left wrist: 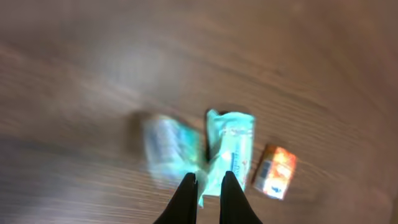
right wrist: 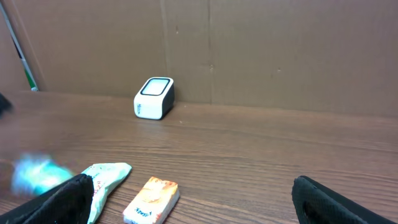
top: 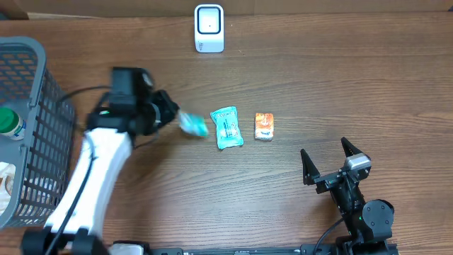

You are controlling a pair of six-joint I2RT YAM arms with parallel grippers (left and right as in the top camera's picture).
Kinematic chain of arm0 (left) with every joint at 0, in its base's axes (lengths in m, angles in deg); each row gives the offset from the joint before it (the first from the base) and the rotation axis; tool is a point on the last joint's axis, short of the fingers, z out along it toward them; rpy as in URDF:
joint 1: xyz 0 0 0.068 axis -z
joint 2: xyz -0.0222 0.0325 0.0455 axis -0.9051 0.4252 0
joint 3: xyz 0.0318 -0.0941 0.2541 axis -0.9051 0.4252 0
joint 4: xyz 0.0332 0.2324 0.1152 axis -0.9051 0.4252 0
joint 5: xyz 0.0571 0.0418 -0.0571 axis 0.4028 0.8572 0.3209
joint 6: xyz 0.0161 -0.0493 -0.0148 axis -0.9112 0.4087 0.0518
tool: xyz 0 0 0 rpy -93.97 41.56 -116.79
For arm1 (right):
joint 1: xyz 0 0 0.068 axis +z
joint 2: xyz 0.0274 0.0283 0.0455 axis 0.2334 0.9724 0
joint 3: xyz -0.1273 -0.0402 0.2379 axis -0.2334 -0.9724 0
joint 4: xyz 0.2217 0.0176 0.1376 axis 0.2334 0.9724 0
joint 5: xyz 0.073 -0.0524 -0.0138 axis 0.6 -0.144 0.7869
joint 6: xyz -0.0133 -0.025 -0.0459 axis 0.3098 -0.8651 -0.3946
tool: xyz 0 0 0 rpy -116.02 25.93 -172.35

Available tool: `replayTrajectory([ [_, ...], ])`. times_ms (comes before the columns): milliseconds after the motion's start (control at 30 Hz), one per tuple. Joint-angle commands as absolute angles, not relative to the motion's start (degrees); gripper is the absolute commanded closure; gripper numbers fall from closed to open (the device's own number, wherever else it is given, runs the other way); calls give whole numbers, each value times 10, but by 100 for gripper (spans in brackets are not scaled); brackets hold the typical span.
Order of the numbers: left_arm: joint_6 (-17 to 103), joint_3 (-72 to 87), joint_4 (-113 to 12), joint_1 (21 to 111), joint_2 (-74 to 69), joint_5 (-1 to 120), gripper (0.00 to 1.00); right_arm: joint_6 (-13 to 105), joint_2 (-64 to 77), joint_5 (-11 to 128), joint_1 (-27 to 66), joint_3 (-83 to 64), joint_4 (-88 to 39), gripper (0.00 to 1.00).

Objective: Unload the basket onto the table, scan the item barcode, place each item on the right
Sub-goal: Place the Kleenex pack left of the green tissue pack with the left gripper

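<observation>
My left gripper [top: 172, 113] is shut on a blue-teal packet [top: 192, 125], which hangs blurred left of the middle of the table. In the left wrist view the packet [left wrist: 168, 149] shows smeared above my fingertips [left wrist: 208, 183], one corner pinched between them. A second teal packet [top: 226, 127] and a small orange packet [top: 264, 126] lie flat just to its right. The white scanner [top: 209, 28] stands at the table's far edge, also visible from the right wrist as the scanner [right wrist: 153, 98]. My right gripper [top: 328, 161] rests open and empty near the front right.
A grey plastic basket [top: 28, 127] stands at the left edge, holding a green-capped bottle [top: 8, 120]. A brown cardboard wall [right wrist: 249, 50] rises behind the scanner. The lying teal packet [right wrist: 106, 177] and orange packet [right wrist: 152, 199] sit ahead of my right gripper.
</observation>
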State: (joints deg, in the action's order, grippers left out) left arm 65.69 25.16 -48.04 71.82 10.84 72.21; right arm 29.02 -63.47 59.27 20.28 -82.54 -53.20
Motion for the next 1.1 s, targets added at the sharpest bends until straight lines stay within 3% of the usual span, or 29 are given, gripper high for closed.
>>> replayTrajectory([
  [0,799,262,-495,751,157,788,96,291,-641,593,205,-831,-534,0],
  [100,812,262,-518,773,205,792,96,291,-641,593,205,-831,-534,0],
  [233,806,262,-521,780,233,792,83,291,-641,593,205,-831,-534,0],
  [600,629,154,-510,743,136,799,70,291,-641,593,205,-831,-534,0],
  [667,581,117,-497,730,109,798,63,291,-641,593,205,-831,-534,0],
  [767,496,59,-462,700,73,799,34,291,-641,593,205,-831,-534,0],
  [867,429,4,-418,650,44,803,21,291,-641,593,205,-831,-534,0],
  [1000,400,-46,-367,542,28,875,11,291,-641,593,205,-831,-534,0],
  [1067,391,-55,-353,473,29,905,14,291,-641,593,205,-831,-534,0],
])
